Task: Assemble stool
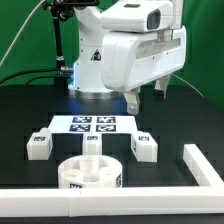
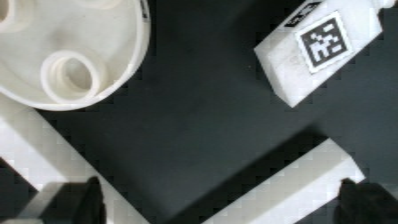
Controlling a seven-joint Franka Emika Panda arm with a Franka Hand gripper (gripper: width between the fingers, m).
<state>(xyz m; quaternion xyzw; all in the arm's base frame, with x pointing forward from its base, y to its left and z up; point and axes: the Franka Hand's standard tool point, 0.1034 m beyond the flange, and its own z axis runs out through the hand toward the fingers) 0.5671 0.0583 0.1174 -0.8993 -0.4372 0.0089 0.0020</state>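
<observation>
The white round seat disc point(image 1: 88, 172) lies flat near the table's front, sockets up. It also shows in the wrist view point(image 2: 63, 50). A blocky white leg point(image 1: 143, 147) with a marker tag lies to the seat's right in the exterior view, and shows in the wrist view point(image 2: 311, 50). Another leg point(image 1: 38, 145) lies to the seat's left, and a third point(image 1: 92, 143) just behind it. My gripper point(image 1: 146, 98) hangs open and empty above the table, in front of the right leg. In the wrist view point(image 2: 217, 205) its dark fingertips point(image 2: 71, 202) stand wide apart with nothing between them.
The marker board point(image 1: 90, 125) lies flat behind the parts, in front of the arm's base. A long white border rail point(image 1: 120, 203) runs along the front edge and up the right side point(image 1: 203, 165). It shows as a corner in the wrist view point(image 2: 267, 190).
</observation>
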